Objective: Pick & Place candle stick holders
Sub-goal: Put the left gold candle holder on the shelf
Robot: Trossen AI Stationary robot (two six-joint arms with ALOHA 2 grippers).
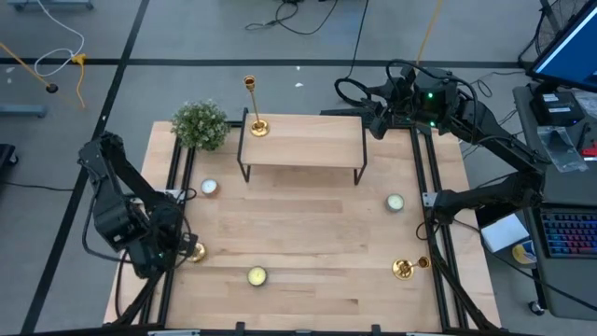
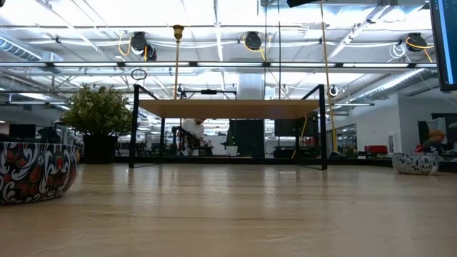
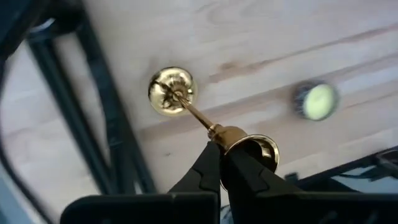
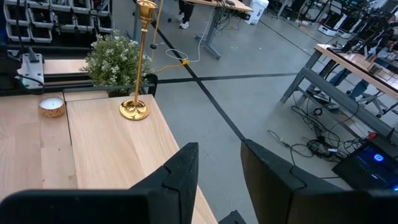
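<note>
My left gripper (image 1: 177, 250) hangs over the table's near left part, pointing down, shut on a short gold candle stick holder (image 1: 194, 252). A tall candle stick holder (image 1: 252, 105) stands on its round base on the raised wooden shelf (image 1: 301, 140), also in the right wrist view (image 4: 142, 62). A third candle stick holder (image 1: 407, 268) is at the near right and looks to lie on its side. My right gripper (image 4: 217, 168) waits open and bare, high beyond the shelf's far right corner (image 1: 375, 119). My left gripper pinches the candle stick holder's top cup (image 3: 215, 132) by the wall at its rim, one finger inside the cup and one outside. The fingers come from above, pointing down. The holder stands upright below them, its round base (image 3: 172, 90) lowest; whether the base touches the table I cannot tell.
Short candles in tins sit on the table (image 1: 208, 187), (image 1: 395, 202), (image 1: 256, 275). A green bushy plant (image 1: 201, 124) stands at the shelf's far left. Dark frame rails (image 1: 175, 177) run along both table sides. Bare wood (image 1: 308, 233) lies in the table's middle.
</note>
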